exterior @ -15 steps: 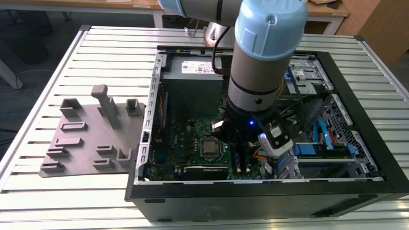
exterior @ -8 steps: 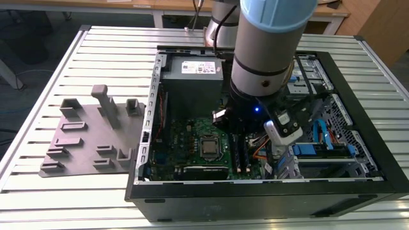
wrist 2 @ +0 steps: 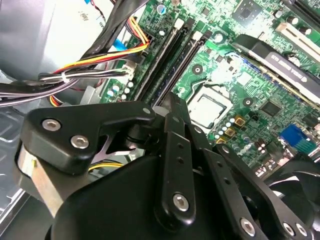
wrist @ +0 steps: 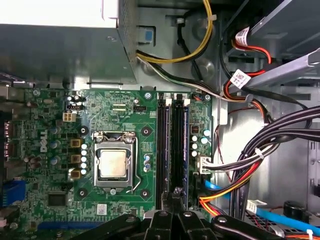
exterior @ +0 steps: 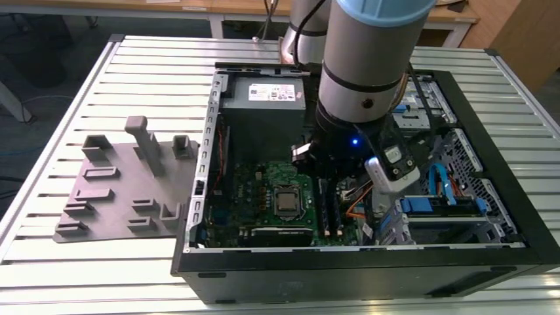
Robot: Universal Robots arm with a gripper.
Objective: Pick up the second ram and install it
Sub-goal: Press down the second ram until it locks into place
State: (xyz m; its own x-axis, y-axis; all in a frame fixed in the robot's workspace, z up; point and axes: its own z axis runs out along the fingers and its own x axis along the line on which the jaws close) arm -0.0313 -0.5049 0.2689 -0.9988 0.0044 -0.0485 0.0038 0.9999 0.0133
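Although the table (exterior: pixel 149 65) and one open computer case (exterior: pixel 350 270) are plainly seen, the case's middle is hidden by the single arm (exterior: pixel 372 59) in the exterior view. One grey tray (exterior: pixel 114 197) lies beside the case. On one green board (wrist: pixel 125 100), the second ram (wrist: pixel 176 145), long, narrow and dark, is seen standing on edge in a slot beside the silver chip (wrist: pixel 112 164). The pincer (wrist: pixel 176 192) is drawn together over its end; contact cannot be made out.
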